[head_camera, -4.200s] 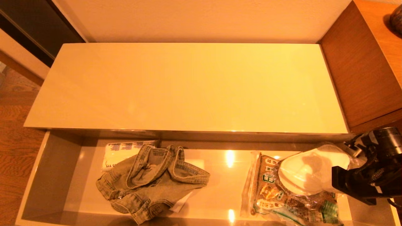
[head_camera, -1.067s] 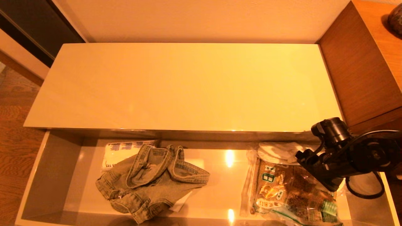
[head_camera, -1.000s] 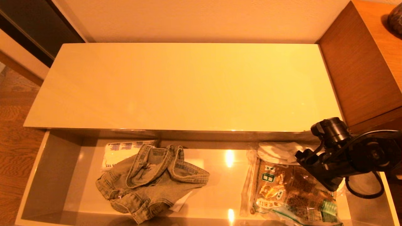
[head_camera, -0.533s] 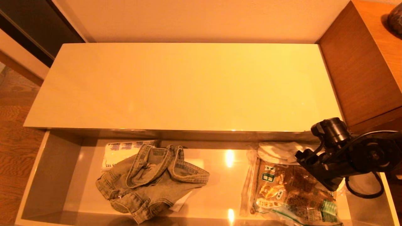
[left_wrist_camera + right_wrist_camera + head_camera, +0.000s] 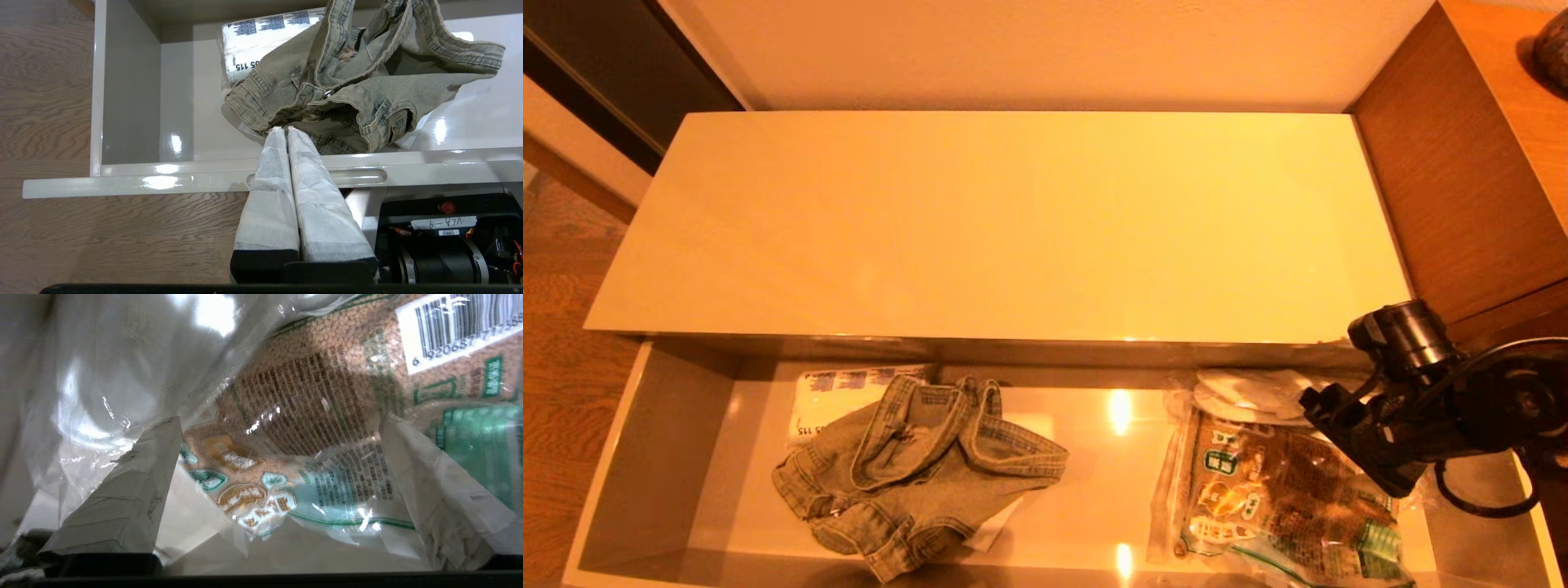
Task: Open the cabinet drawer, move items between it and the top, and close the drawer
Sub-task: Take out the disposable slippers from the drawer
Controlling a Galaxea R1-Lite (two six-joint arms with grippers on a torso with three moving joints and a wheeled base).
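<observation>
The slippers [image 5: 1250, 394] now lie in the drawer [image 5: 670, 425] — the right gripper [image 5: 282, 457], spread, has let go.

Warm amber light, glare spots, blurry close-up.

Legible markings
Tissue pack [image 5: 265, 36]: "05 115". Food bag [image 5: 367, 375]: barcode digits "6 920687 7773…". Robot base label [image 5: 443, 222]: handwritten, unclear.

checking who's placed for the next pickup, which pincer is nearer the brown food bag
Right. The right pincer hangs open directly over the brown food bag at the drawer's right end. The left pincer is shut at the drawer's front edge, by the denim garment.
</observation>
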